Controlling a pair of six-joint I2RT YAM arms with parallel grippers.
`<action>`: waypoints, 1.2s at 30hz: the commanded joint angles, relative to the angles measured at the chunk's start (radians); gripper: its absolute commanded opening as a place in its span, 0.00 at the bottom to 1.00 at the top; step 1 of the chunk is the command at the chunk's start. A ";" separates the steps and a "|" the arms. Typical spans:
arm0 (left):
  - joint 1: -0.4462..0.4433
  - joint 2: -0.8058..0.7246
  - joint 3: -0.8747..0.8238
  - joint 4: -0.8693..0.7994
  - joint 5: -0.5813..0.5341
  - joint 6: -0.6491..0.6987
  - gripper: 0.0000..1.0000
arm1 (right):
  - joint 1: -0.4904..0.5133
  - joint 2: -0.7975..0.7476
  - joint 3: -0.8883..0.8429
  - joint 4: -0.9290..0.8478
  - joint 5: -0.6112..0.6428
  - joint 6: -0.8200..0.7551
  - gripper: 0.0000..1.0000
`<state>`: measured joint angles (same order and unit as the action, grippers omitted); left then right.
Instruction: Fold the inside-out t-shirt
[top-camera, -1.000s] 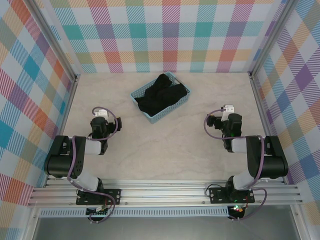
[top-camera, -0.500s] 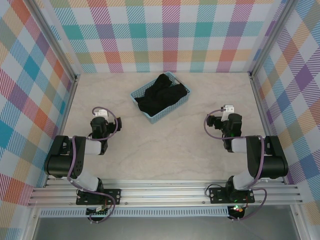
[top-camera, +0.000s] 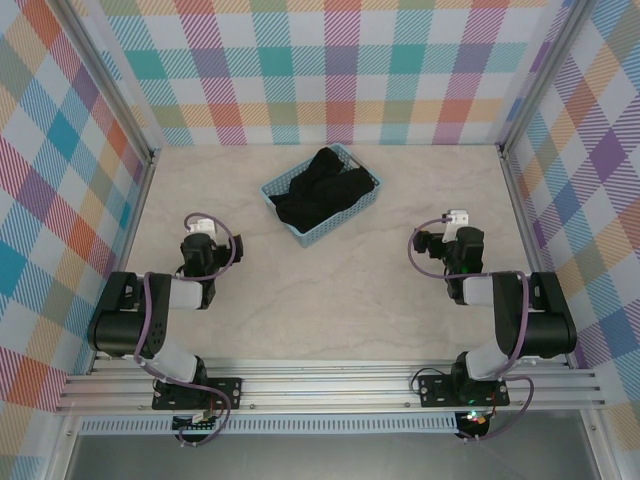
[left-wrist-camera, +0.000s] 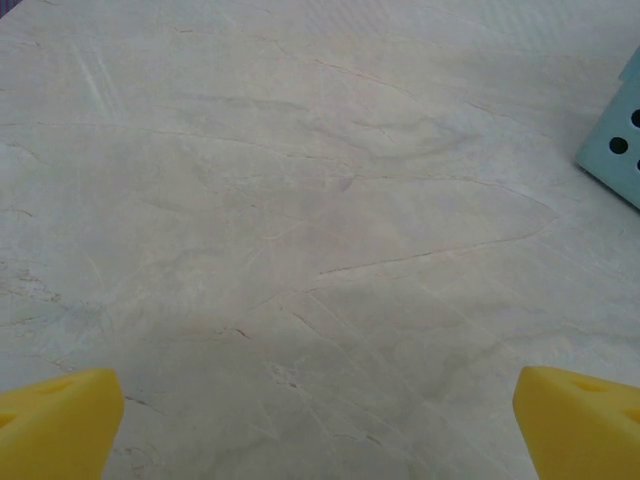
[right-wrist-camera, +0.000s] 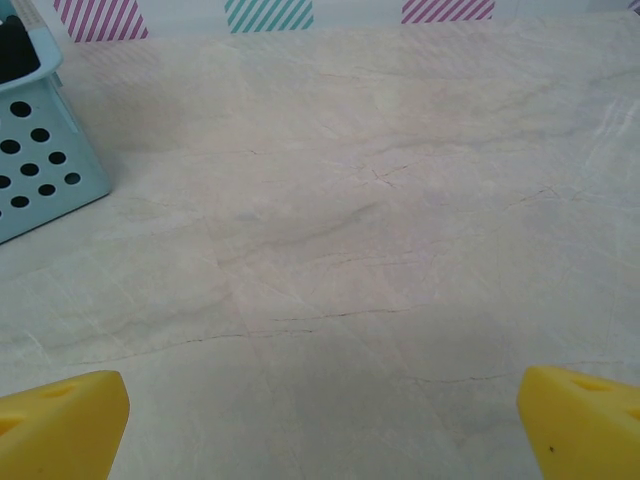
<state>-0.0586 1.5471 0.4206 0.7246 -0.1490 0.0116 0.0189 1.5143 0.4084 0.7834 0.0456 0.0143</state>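
The inside-out t-shirt (top-camera: 322, 192) is a crumpled black bundle lying in the light blue basket (top-camera: 330, 231) at the back middle of the table. A sliver of the black cloth (right-wrist-camera: 14, 45) shows over the basket's rim (right-wrist-camera: 45, 140) in the right wrist view. My left gripper (top-camera: 203, 232) rests low at the near left, well short of the basket, and is open (left-wrist-camera: 320, 425) over bare table. On the near right my right gripper (top-camera: 455, 224) stands open (right-wrist-camera: 322, 425) too, with nothing between its yellow fingertips (right-wrist-camera: 60, 420).
A corner of the basket (left-wrist-camera: 618, 150) shows at the right edge of the left wrist view. Plaid walls (top-camera: 300, 70) close the table on three sides. A metal rail (top-camera: 330, 388) runs along the near edge by the arm bases.
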 joint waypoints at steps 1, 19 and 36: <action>-0.011 -0.122 0.101 -0.217 -0.069 -0.036 1.00 | -0.007 -0.119 0.007 -0.072 0.075 0.040 1.00; -0.126 -0.042 0.600 -0.797 0.205 -0.245 0.88 | 0.538 0.103 0.780 -0.970 0.052 0.083 0.97; -0.125 -0.110 0.514 -0.826 0.151 -0.246 0.89 | 0.552 0.880 1.746 -1.528 0.151 -0.207 1.00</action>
<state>-0.1875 1.4666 0.9459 -0.0818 0.0135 -0.2325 0.5816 2.2959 2.0212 -0.6041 0.1902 -0.1265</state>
